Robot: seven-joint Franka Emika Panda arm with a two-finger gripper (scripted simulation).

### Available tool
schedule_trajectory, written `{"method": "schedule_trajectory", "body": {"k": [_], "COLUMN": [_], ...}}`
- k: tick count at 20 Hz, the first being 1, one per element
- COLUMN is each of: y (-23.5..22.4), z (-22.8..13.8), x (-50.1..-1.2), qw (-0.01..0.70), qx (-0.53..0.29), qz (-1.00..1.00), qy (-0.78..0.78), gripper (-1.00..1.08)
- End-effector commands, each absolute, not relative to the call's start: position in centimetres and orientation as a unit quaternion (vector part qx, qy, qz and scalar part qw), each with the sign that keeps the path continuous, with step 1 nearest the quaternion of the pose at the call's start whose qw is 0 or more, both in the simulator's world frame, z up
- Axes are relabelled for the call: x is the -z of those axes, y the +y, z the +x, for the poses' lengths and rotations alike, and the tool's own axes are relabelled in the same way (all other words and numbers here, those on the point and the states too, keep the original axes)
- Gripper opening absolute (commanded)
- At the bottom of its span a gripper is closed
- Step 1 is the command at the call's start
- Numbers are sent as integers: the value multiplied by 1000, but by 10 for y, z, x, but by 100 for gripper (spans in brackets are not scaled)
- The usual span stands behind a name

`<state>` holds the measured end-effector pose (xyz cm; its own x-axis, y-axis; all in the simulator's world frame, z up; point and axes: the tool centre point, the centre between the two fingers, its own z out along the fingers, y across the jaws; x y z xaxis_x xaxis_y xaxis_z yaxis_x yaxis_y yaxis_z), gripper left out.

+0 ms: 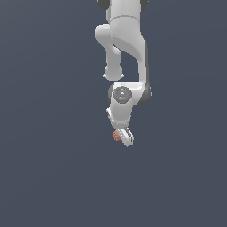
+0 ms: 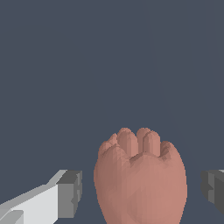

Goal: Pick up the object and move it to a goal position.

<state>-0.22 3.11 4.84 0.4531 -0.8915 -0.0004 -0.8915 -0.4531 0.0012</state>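
Reading the wrist view from left to right, I meet my first finger pad [image 2: 70,193], grey and blunt, then the lump [image 2: 140,177], then my second pad at the far edge. A strip of bare floor shows between the lump and each pad, so my gripper [image 2: 142,192] is spread wide around it and grips nothing. In the exterior view the lump [image 1: 117,135] shows as a speck of reddish-brown at the tip of my gripper [image 1: 123,137], on the exterior view's left side of it, below the white arm [image 1: 126,40]. Whether it rests on the grey floor [image 1: 44,177] I cannot tell, as no shadow or contact line shows.

I judge the lump to be light, since it is so much smaller than my hand. Its surface is knobbly, with rounded ridges bunched at the top, and it looks matte rather than glossy, so I expect fair friction. I take it for stiff, though nothing here proves that. The ridged crown would let the pads skid off, so I would close on the broad, smoother flanks lower down, at its widest part, with the pads square to each side.

Counting: one lump, one arm, one gripper, two pads.
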Motion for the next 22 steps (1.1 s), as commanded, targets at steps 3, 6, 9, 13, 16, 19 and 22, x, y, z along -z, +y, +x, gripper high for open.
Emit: {"method": "schedule_trajectory", "body": {"k": [3, 6, 9, 13, 16, 19, 22], "y": [31, 31, 31, 31, 32, 33, 37], "z": [-1, -1, -1, -1, -1, -2, -4], "x": [-39, -39, -39, -39, -40, -43, -51], "qw": [0, 0, 0, 0, 0, 0, 0], "qx": [0, 0, 0, 0, 0, 0, 0], "qz": [852, 852, 852, 852, 852, 852, 852], "qy": [-523, -523, -523, -523, -523, -523, -523], "gripper": [100, -100, -100, -100, -100, -100, -100]}}
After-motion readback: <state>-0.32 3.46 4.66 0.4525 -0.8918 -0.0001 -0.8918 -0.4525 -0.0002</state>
